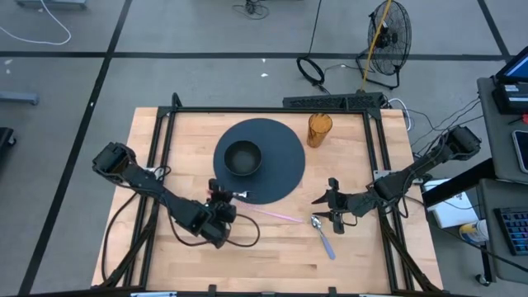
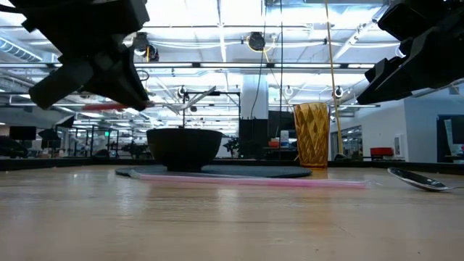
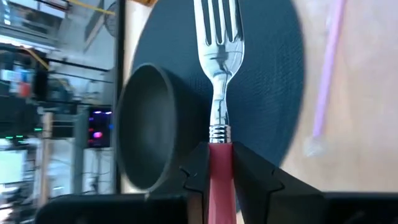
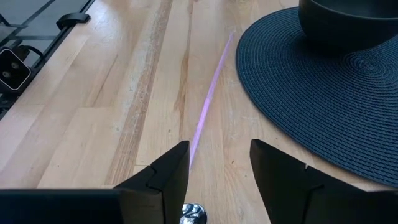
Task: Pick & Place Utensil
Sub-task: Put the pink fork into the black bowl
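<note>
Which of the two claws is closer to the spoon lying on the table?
The right gripper hangs open just above the spoon, near its bowl. The left gripper, gripping a fork, is farther off by the placemat.

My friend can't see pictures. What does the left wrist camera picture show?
The left gripper holds a fork by its red handle, jaws shut on it, silver tines pointing away. Behind the fork lie a dark round placemat and a black bowl on a wooden table, with a pink straw beside the mat.
</note>
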You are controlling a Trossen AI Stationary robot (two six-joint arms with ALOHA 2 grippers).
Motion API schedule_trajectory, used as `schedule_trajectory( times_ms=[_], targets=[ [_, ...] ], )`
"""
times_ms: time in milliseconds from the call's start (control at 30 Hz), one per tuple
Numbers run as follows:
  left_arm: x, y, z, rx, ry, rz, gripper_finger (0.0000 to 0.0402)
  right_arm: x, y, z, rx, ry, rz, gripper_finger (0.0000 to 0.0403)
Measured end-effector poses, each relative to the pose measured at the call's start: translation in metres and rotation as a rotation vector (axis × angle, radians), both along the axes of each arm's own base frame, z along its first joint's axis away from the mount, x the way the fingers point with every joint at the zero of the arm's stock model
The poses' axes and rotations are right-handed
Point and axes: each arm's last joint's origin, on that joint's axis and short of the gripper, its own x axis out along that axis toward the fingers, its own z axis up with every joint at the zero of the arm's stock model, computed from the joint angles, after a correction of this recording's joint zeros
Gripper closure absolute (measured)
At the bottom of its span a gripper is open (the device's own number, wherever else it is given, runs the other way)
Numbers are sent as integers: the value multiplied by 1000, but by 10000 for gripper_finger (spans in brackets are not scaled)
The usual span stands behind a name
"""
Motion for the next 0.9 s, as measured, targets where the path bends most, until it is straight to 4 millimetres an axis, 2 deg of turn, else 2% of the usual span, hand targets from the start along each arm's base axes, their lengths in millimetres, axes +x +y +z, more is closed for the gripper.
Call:
schedule_trajectory(
  times_ms=[167, 367, 600, 800, 900],
  targets=[
    [-2, 10, 6, 98, 59, 28, 362, 0, 0, 0, 0, 0, 0, 238],
    [-2, 26, 12, 236, 101, 68, 341, 0, 0, 0, 0, 0, 0, 238],
    [4, 44, 13, 326, 209, 58, 361, 0, 0, 0, 0, 0, 0, 238],
    [7, 65, 13, 371, 329, 66, 335, 0, 0, 0, 0, 0, 0, 238],
    [7, 75, 13, 392, 398, 74, 338, 0, 0, 0, -1, 0, 0, 238]
  ],
)
